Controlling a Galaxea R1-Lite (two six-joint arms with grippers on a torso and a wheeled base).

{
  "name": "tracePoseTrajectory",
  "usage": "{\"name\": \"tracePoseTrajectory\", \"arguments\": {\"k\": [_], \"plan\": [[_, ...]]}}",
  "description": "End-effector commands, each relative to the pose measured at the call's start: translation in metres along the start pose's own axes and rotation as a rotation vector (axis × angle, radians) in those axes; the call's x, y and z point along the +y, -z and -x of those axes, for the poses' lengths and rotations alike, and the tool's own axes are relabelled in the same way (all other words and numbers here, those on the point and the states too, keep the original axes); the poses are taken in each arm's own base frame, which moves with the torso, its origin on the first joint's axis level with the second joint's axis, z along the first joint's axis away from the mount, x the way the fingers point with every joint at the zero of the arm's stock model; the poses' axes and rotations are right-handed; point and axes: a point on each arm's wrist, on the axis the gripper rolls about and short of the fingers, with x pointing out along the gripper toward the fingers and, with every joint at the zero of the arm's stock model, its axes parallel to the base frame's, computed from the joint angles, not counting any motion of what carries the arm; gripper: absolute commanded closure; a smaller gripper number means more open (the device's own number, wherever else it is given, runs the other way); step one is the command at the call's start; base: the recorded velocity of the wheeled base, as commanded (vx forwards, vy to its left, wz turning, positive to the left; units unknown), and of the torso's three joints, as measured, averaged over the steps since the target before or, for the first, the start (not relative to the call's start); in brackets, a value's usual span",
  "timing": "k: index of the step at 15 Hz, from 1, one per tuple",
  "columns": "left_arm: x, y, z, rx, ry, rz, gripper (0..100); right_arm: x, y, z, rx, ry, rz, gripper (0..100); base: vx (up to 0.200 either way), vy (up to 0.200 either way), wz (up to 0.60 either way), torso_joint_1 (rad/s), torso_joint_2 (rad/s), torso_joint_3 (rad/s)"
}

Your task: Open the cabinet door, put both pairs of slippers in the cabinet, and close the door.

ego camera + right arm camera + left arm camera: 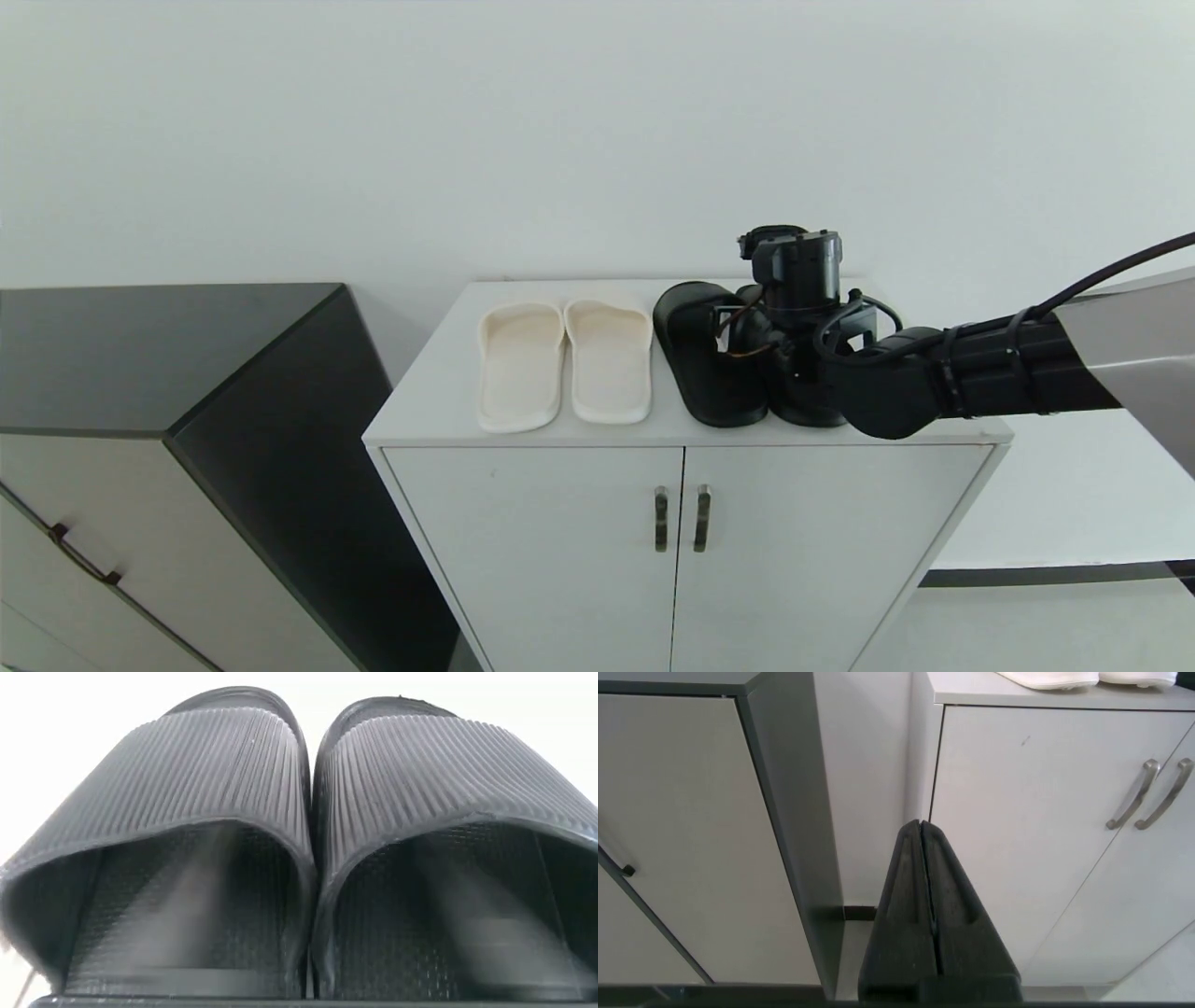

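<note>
Our right pincer (747, 341) sits on top of the white two-door cabinet (523, 431), right at the pair of black ribbed rubber slippers (709, 364). The arm comes in from 3 o'clock, low over the cabinet top. The wrist housing covers the pincer's tip, so we cannot tell whether it touches the slippers, but the pincer is spread wide. In the right wrist view the two black straps (224, 812) stand very close, side by side and touching along their inner edges, with the textured footbeds showing beneath them.

Our left pincer (922, 833) is pressed together with nothing between its pads. It faces the narrow gap between the white cabinet (1027, 840) and a neighbouring dark grey cabinet (775, 784).

In the head view, the black pair lies flat on the cabinet top. The slipper nearer the arm is mostly covered by it. At 9 o'clock from the black pair, just beside it, lies the pair of cream moulded slippers (565, 364), parallel and close together; their edges (1046, 679) lie just short of the top's front edge in the left wrist view.

At 6 o'clock from the slippers, both cabinet doors are closed, with two upright metal bar handles (681, 518) side by side at the centre seam. At 9 o'clock from the white cabinet stands the dark grey cabinet (140, 355), its pale front carrying a dark handle (84, 555). A plain white wall (597, 121) rises at 12 o'clock.
</note>
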Motion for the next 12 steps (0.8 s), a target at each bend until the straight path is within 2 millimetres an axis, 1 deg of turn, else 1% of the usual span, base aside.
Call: {"name": "tracePoseTrajectory", "arguments": {"k": [1,2,3,4,6,8,10,12], "plan": [[0.000,0.000,0.000,0.001,0.000,0.000,100,0.001,0.000,0.000,-0.002,-0.002,0.016,100,0.000,0.000,0.00,0.000,0.00,0.000],[0.000,0.000,0.000,0.001,0.000,0.000,100,0.000,-0.002,0.001,-0.005,-0.003,0.027,100,0.000,0.000,0.00,0.000,0.00,0.000],[0.000,0.000,0.000,0.001,0.000,0.000,100,0.000,-0.010,0.005,-0.026,-0.005,0.029,100,0.000,0.000,0.00,0.000,0.00,0.000],[0.000,0.000,0.000,0.001,0.000,0.000,100,-0.001,-0.015,0.007,-0.036,-0.006,0.023,100,0.000,0.000,0.00,0.000,0.00,0.000],[0.000,0.000,0.000,0.001,0.000,0.000,100,-0.006,-0.036,0.025,-0.074,-0.014,0.023,100,0.000,0.000,0.00,0.000,0.00,0.000],[0.000,0.000,0.000,0.000,0.000,-0.001,100,-0.015,-0.046,0.043,-0.086,-0.024,0.051,100,0.000,0.000,0.00,0.000,0.00,0.000],[0.000,0.000,0.000,-0.002,0.000,-0.001,100,-0.020,-0.051,0.074,-0.080,-0.109,0.064,100,0.000,0.000,0.00,0.000,0.00,0.000],[0.000,0.000,0.000,0.001,-0.002,-0.001,100,-0.026,-0.044,0.108,-0.039,-0.242,0.088,100,0.000,0.000,0.00,0.000,0.00,0.000]]}}
